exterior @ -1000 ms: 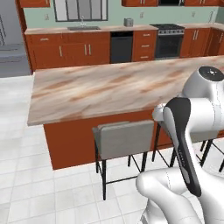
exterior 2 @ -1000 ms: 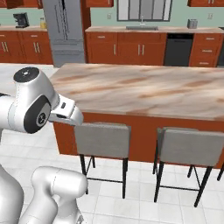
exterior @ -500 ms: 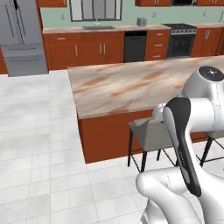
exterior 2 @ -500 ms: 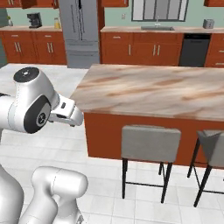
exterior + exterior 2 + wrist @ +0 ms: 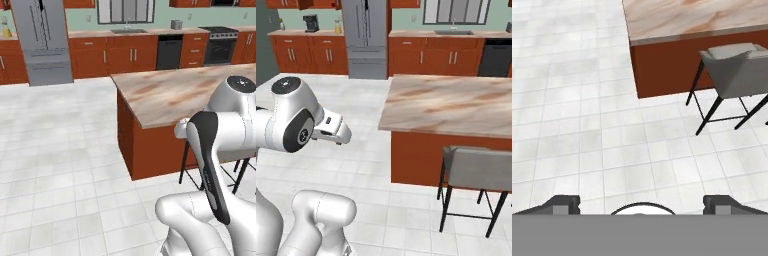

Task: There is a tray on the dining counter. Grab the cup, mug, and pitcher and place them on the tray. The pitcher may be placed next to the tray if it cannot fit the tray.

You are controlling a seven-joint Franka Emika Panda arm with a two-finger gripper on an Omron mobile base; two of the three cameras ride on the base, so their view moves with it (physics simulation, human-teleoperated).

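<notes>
The dining counter (image 5: 185,92) is seen at the right centre of the left base view, its beige-and-brown marbled top smooth and rectangular over a reddish-brown wooden base. In the right base view it fills the right half, with a grey-seated stool (image 5: 481,170) on thin black legs set just beside its near face. White square floor tiles (image 5: 60,150) are spread across the left of both base views.

Along the far wall a run of reddish-brown cabinets (image 5: 125,55) is seen, with a steel refrigerator (image 5: 42,40) at the upper left, a black dishwasher (image 5: 167,52) and a dark oven (image 5: 222,47) at the upper right. In the upper left of the right base view a dark coffee machine (image 5: 311,22) stands on a side counter, and a small orange vessel (image 5: 337,26) beside it may be the pitcher, though it is too small to be certain.

In the hand view the gripper (image 5: 642,204) is seen at the bottom edge with its fingers (image 5: 562,204) spread wide apart and nothing held between them; floor tiles lie below, the island's corner and stool at the upper right.
</notes>
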